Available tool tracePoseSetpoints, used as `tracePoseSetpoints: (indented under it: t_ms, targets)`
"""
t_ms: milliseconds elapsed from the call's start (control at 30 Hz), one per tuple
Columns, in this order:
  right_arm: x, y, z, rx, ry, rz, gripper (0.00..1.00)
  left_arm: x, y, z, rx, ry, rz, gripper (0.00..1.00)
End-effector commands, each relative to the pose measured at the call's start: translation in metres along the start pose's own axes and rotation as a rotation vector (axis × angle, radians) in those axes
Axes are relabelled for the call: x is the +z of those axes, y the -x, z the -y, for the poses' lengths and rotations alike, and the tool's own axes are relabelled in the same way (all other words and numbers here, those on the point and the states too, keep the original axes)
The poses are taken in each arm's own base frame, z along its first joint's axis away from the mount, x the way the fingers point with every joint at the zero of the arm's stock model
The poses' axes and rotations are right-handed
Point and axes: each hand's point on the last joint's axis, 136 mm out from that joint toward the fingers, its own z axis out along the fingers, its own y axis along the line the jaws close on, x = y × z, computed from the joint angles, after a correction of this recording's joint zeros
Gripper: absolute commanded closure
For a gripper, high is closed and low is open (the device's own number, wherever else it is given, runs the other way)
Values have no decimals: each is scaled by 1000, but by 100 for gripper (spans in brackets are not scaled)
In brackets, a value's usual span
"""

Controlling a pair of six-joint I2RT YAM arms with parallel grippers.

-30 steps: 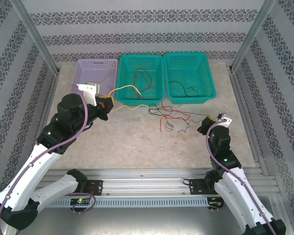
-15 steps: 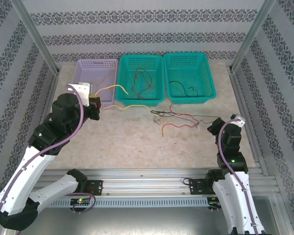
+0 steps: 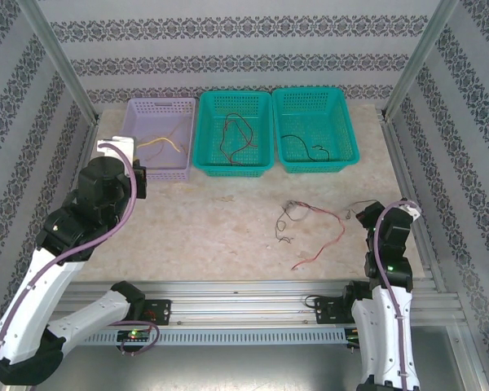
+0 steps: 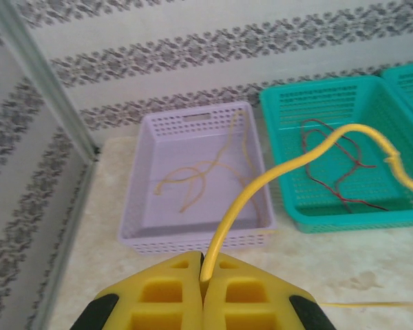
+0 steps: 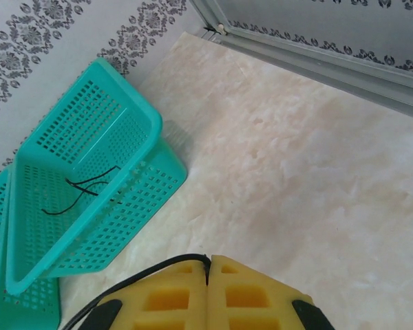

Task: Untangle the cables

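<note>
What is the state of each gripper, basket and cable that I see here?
left gripper: shut on yellow cable.
right gripper: shut on black cable.
purple basket: upright, holds yellow strands.
middle teal basket: upright, holds red and dark cables.
right teal basket: upright, holds one dark cable.
loose cables: red and dark, tangled on the table.

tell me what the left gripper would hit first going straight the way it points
Likely the patterned back wall, beyond the purple basket, though depth is unclear.
</note>
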Motion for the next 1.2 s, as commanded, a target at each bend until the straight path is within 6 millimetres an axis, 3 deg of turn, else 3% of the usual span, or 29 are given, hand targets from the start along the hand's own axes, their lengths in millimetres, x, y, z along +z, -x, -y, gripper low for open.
tracePoseSetpoints:
  t_ms: [0, 67, 167, 333, 533, 800, 1067, 1167]
  targets:
    - [0, 1, 5, -5, -31, -8, 100, -17, 11, -34, 37, 139, 30, 100]
    - [1, -2, -1, -15, -3, -29, 100, -19, 16, -32, 14, 113, 47, 100]
    - [5, -10, -16, -20, 75, -79, 100, -15, 23, -12, -40, 9, 51, 100]
    - [7, -17, -43, -28, 208, -134, 100, 5, 44, 34, -100, -170, 49, 100]
    - [-9, -6, -77, -71, 340, -131, 100, 36, 83, 84, -110, -324, 65, 100]
    - [-47, 13, -129, -103, 539, -87, 100, 116, 93, 162, -94, -469, 1, 100]
    - [-78, 20, -153, -138, 659, -69, 100, 198, 87, 192, -31, -378, -23, 100]
    - [-85, 19, -155, -157, 675, -67, 100, 216, 85, 196, -47, -375, -35, 100]
